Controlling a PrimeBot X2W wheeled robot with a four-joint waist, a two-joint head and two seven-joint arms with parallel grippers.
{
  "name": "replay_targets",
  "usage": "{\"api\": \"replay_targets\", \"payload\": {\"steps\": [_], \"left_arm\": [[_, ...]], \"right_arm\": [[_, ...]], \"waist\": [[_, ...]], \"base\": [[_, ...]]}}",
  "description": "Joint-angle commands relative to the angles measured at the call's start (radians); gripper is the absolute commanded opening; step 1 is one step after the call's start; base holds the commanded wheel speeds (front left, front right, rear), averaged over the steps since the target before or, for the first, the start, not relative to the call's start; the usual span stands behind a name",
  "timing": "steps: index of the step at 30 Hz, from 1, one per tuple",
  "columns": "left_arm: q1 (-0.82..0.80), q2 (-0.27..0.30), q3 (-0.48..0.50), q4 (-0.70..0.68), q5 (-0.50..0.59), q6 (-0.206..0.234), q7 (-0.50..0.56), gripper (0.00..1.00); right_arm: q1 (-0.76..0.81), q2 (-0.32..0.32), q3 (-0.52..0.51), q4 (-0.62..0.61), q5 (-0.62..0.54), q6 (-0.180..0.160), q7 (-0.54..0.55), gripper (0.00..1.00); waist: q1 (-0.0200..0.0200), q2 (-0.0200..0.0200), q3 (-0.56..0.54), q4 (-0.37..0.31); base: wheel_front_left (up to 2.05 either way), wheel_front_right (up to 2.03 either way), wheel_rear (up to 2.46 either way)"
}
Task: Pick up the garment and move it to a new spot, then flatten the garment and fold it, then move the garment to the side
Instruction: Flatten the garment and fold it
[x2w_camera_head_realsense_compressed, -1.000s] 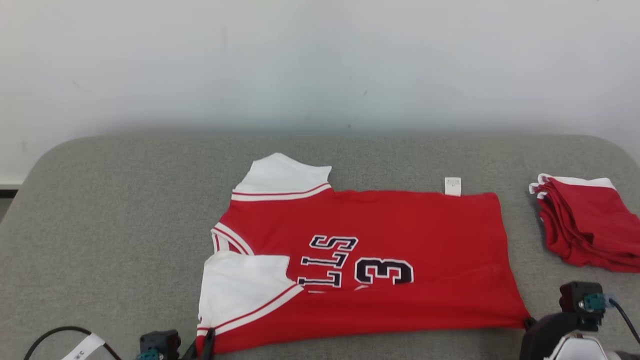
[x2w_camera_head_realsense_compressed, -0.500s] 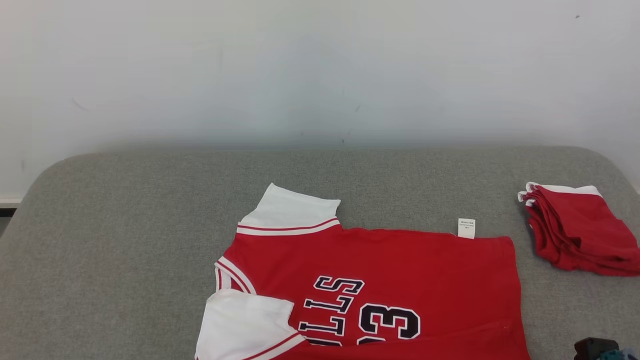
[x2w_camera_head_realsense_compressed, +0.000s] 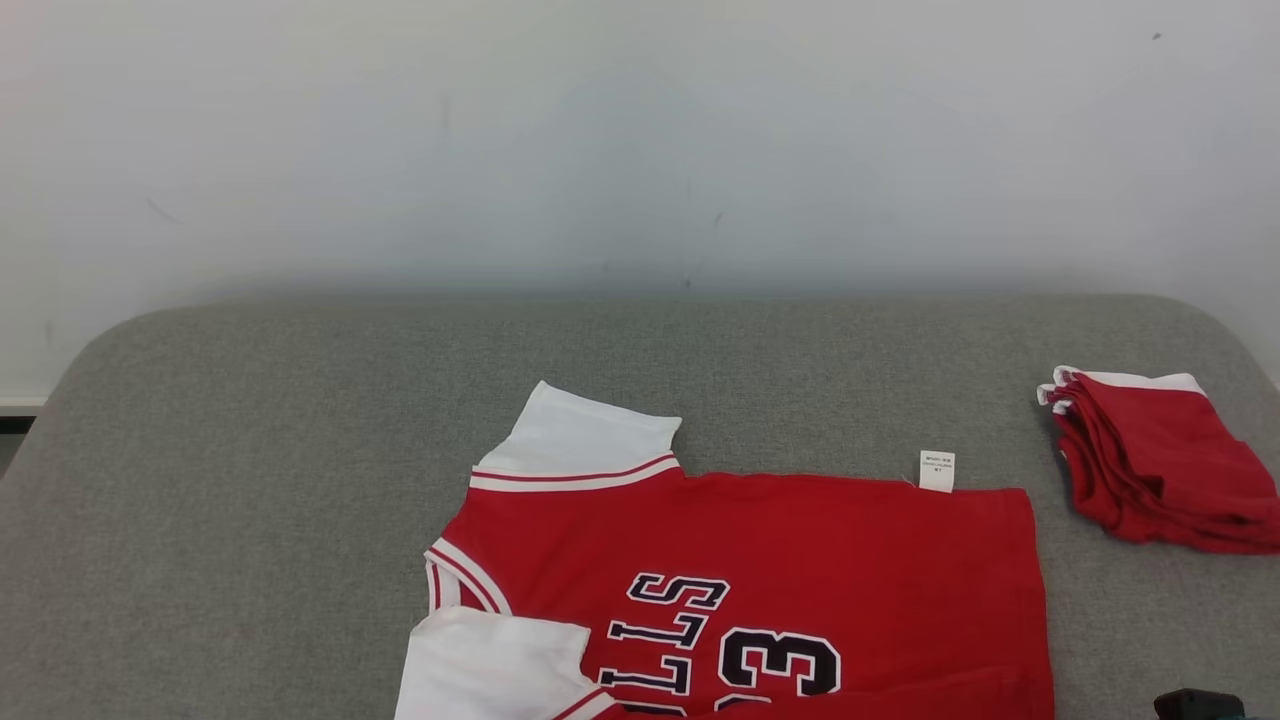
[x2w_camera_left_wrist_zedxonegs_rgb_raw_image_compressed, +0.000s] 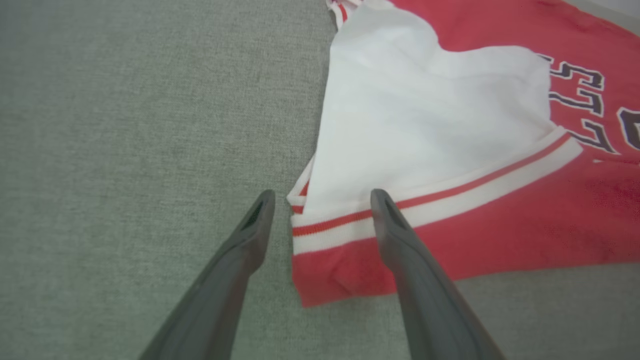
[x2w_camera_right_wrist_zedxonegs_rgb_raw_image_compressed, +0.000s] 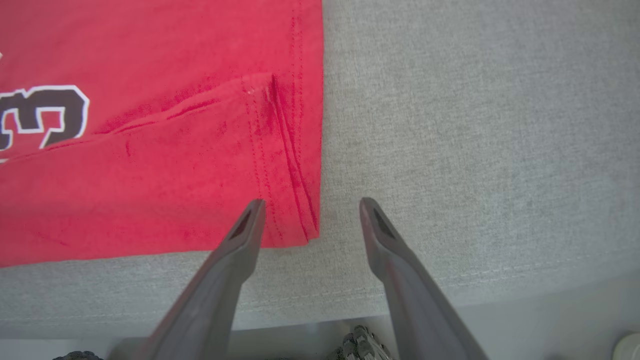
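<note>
- Head view: the garment (x2w_camera_head_realsense_compressed: 760, 540), a red jersey with white sleeves, lies flat at the middle of the counter's (x2w_camera_head_realsense_compressed: 250, 450) near edge. Its near strip looks folded over the print. A folded red pile (x2w_camera_head_realsense_compressed: 1160, 470) sits at the right edge, only a narrow gap from the jersey.
- Left wrist view: the left hand (x2w_camera_left_wrist_zedxonegs_rgb_raw_image_compressed: 322, 200) is spread and empty, straddling the white sleeve's (x2w_camera_left_wrist_zedxonegs_rgb_raw_image_compressed: 425, 115) striped cuff. I would lift straight off, so the fold isn't dragged.
- Right wrist view: the right hand (x2w_camera_right_wrist_zedxonegs_rgb_raw_image_compressed: 312, 204) gapes empty over the hem corner (x2w_camera_right_wrist_zedxonegs_rgb_raw_image_compressed: 300, 232). Creases by the seam, plainer here than from the head, want smoothing first.
</note>
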Motion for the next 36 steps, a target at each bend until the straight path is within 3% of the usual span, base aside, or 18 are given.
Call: {"api": "replay_targets", "payload": {"steps": [1,6,15,22,29,36], "left_arm": [[0.01,0.012,0.005,-0.026,0.008,0.014,0.0,1.0],[-0.041,0.041,0.029,-0.126,0.021,0.052,0.004,1.0],[-0.212,0.067,0.016,-0.149,0.053,0.049,0.079,1.0],[-0.426,0.03,0.039,-0.035,0.026,0.054,0.144,1.0],[-0.677,0.029,0.018,0.143,0.067,0.048,0.23,1.0],[-0.873,0.025,-0.007,0.31,0.11,0.076,0.288,1.0]], "right_arm": [[-0.011,0.0,0.003,-0.006,0.011,-0.003,-0.021,1.0],[-0.038,0.0,0.006,-0.021,0.037,-0.003,-0.086,1.0],[-0.13,0.0,0.083,-0.043,0.025,-0.003,-0.165,1.0],[-0.255,0.0,0.171,-0.032,0.018,-0.003,-0.225,1.0],[-0.428,0.0,0.246,0.006,0.002,-0.003,-0.307,1.0],[-0.529,0.0,0.264,0.035,-0.013,-0.003,-0.352,1.0]], "waist": [[0.0001,0.0,0.002,-0.001],[0.0001,0.0,0.013,-0.007],[0.0001,0.0,0.062,-0.09],[0.0001,0.0,0.178,-0.19],[0.0001,0.0,0.332,-0.266],[0.0001,0.0,0.439,-0.284]], "base": [[0.0,0.0,0.0],[0.0,0.0,0.0],[0.0,0.0,0.0],[0.0,0.0,0.0],[0.0,0.0,0.0],[0.0,0.0,0.0]]}}
